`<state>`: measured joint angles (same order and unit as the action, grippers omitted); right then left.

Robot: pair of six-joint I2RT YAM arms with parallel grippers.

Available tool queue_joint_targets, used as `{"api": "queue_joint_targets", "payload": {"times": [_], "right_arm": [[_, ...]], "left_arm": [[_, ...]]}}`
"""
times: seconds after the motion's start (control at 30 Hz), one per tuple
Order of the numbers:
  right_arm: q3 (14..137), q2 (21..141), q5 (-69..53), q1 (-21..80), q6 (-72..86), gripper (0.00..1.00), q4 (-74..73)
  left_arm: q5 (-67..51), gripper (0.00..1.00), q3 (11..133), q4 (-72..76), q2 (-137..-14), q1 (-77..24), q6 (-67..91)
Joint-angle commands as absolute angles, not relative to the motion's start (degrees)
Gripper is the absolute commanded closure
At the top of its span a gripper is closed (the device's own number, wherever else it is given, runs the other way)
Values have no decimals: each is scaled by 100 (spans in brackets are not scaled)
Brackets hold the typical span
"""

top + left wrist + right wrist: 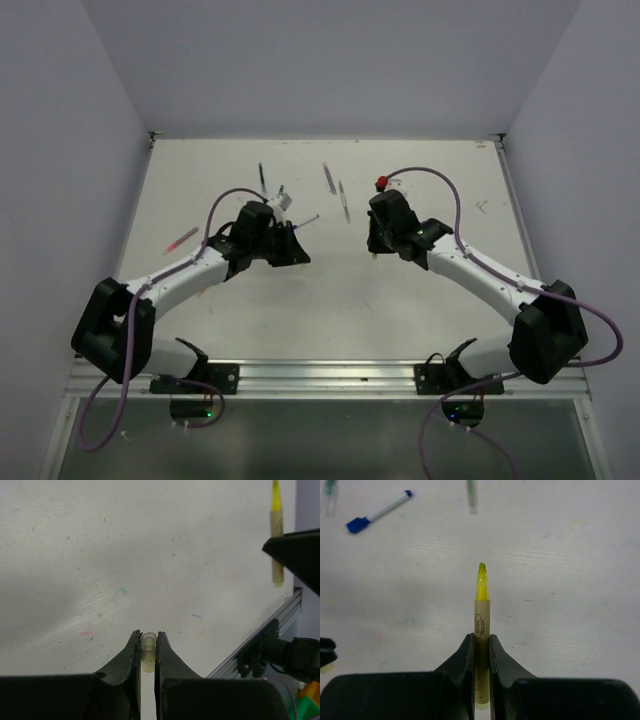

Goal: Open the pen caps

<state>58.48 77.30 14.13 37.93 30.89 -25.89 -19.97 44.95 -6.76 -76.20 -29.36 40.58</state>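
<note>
Stubby pale-yellow plastic cap (148,652) is sitting clamped in left gripper (147,636); right gripper (480,640) is pinching uncapped yellow-tipped cream pen (481,607), jaws near-closed.

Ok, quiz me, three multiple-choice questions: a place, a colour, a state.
1. Where is the pale yellow cap? A) pinched in the left gripper B) on the floor C) in a cup
2. The tip of the pen is: A) blue B) yellow C) red
3. The right gripper is: A) open B) shut on the pen C) shut on a cap
Answers: A, the left wrist view shows it pinched; B, the bare tip is yellow; B, it clamps the barrel.
</note>
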Motion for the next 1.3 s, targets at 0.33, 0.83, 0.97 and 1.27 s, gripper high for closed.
{"api": "queue_joint_targets", "payload": {"times": [0.33,0.83,0.97,1.27], "right_arm": [[5915,9166,1292,2769,2320,100,-2856],[5757,9615,1134,2716,2320,94,-2382],[5687,9694,1142,2716,2338,89,-2312],[5555,9703,1081,2716,2320,75,-2215]], "left_arm": [[-168,100,6345,-1880,-9825,-3735,3568],[562,93,6600,-2294,-10591,-3902,3533],[598,77,6583,-2320,-10617,-3894,3533],[659,61,6504,-2320,-10679,-3902,3524]]}}
